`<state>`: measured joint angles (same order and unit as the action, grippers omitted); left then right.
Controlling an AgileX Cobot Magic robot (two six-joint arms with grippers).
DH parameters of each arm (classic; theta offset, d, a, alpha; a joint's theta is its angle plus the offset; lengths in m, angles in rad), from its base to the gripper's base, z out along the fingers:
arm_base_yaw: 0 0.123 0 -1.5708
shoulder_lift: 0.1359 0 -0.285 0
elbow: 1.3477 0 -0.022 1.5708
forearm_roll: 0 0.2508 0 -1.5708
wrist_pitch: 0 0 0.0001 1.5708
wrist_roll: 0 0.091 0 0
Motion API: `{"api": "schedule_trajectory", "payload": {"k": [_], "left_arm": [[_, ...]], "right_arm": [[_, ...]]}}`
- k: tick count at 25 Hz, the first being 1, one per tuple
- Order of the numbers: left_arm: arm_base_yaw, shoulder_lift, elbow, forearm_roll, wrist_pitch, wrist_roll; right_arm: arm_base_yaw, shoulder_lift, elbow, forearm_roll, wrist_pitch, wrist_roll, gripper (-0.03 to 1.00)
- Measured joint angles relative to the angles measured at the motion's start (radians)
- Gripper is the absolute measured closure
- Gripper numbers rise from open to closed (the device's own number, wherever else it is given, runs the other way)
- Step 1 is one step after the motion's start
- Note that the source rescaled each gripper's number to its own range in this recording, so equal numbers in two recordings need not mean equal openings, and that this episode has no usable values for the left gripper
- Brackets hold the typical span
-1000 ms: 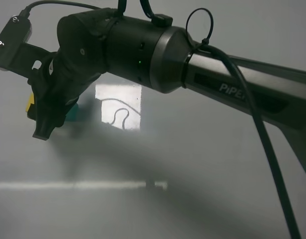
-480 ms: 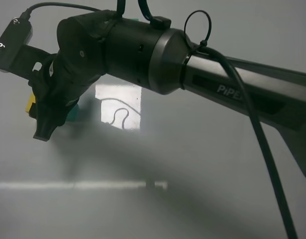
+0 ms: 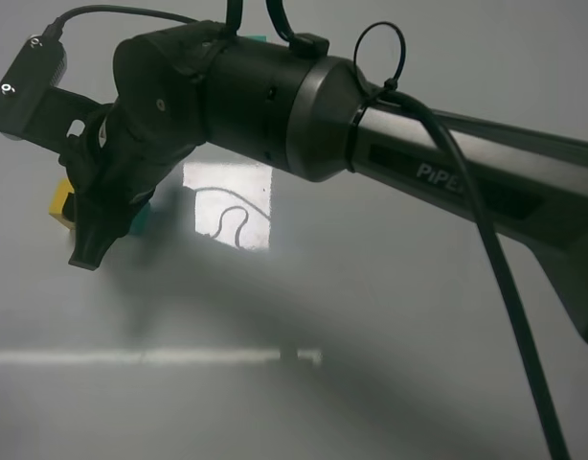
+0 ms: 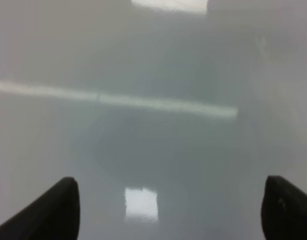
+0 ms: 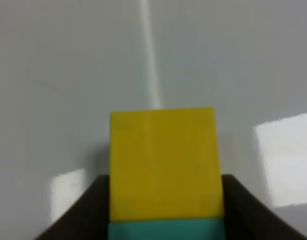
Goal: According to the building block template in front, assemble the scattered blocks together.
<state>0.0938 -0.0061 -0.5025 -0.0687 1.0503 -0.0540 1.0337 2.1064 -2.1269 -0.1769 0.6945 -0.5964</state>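
Note:
My right arm reaches across to the far left of the exterior high view. Its gripper (image 3: 95, 235) holds the two blocks together, where a corner of the mustard-yellow cube (image 3: 57, 199) and a bit of the teal-green cube (image 3: 143, 218) show beside its dark fingers. In the right wrist view the gripper (image 5: 166, 236) has its fingers tight on both sides of the teal-green cube (image 5: 166, 229). The yellow cube (image 5: 166, 165) lies flush against it, between the fingertips. A teal sliver (image 3: 259, 39) above the arm may be the template, which is otherwise hidden. My left gripper (image 4: 171, 210) is open and empty.
The grey tabletop (image 3: 390, 287) has a bright square light reflection (image 3: 229, 203) and a pale stripe (image 3: 150, 356). The right arm's thick forearm (image 3: 447, 163) and its cable cross the upper part of the exterior high view.
My right gripper has shifted slightly to the right with the teal cube. A little more of the yellow cube shows beside it. The left gripper's earlier state is not shown.

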Motion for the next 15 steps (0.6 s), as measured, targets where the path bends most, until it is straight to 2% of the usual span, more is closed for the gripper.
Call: {"api": "schedule_trajectory", "payload": {"k": [4, 9, 15], "left_arm": [[0.0, 0.0, 0.0, 0.0, 0.0, 0.0], [0.0, 0.0, 0.0, 0.0, 0.0, 0.0], [0.0, 0.0, 0.0, 0.0, 0.0, 0.0]], "right_arm": [[0.0, -0.004, -0.001, -0.001, 0.01, 0.003, 0.96], [-0.002, -0.056, 0.0, -0.019, 0.071, 0.01, 0.96], [-0.006, -0.171, 0.0, -0.099, 0.117, 0.01, 0.96]]}}
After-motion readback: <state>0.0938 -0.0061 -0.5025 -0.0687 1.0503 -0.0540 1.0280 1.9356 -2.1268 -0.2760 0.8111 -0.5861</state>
